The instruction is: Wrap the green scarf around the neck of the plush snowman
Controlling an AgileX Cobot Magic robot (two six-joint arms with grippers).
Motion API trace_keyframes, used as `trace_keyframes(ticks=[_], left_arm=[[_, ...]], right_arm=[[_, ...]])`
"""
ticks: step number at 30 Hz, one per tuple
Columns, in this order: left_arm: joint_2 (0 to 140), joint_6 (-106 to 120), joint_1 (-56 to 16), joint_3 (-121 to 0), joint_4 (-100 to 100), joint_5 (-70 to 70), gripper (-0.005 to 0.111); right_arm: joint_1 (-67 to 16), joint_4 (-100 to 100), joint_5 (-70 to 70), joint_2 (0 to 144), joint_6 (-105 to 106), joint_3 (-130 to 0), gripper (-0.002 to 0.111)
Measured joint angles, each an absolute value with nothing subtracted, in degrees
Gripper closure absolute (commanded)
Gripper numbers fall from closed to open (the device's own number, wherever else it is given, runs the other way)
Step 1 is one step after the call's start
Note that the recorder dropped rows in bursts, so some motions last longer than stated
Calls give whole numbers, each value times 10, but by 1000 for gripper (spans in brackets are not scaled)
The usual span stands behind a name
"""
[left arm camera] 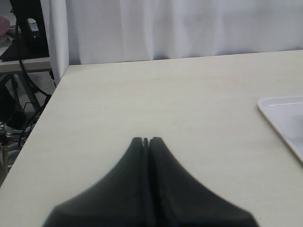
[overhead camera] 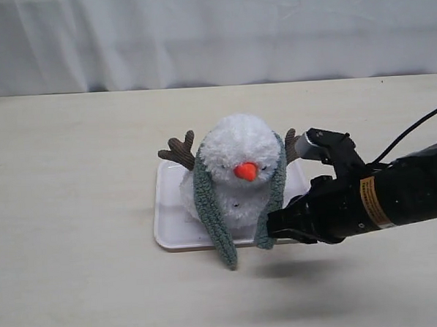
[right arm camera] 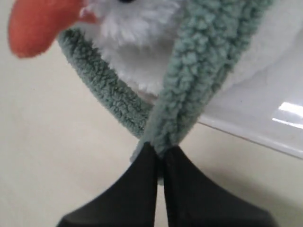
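The long grey-green fuzzy knit scarf [overhead camera: 212,211] drapes round the fluffy white plush snowman [overhead camera: 238,144], both ends hanging down its front. One end is pinched in the right pincer [right arm camera: 161,152]. Just ahead of its tips lies the flat white rectangular tray [overhead camera: 168,223] under the snowman. The left pincer [left arm camera: 146,141], pressed together and empty, hovers over the pale tabletop [left arm camera: 142,90]
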State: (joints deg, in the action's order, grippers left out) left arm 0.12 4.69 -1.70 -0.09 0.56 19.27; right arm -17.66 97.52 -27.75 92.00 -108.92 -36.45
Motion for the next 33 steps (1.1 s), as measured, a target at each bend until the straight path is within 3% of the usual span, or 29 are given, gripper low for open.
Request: trace_keyframes(ticks=[33], left_arm=[[1, 47, -17, -1, 6, 193, 107]], right_arm=[[-177, 995, -293, 976, -1109, -374, 104]])
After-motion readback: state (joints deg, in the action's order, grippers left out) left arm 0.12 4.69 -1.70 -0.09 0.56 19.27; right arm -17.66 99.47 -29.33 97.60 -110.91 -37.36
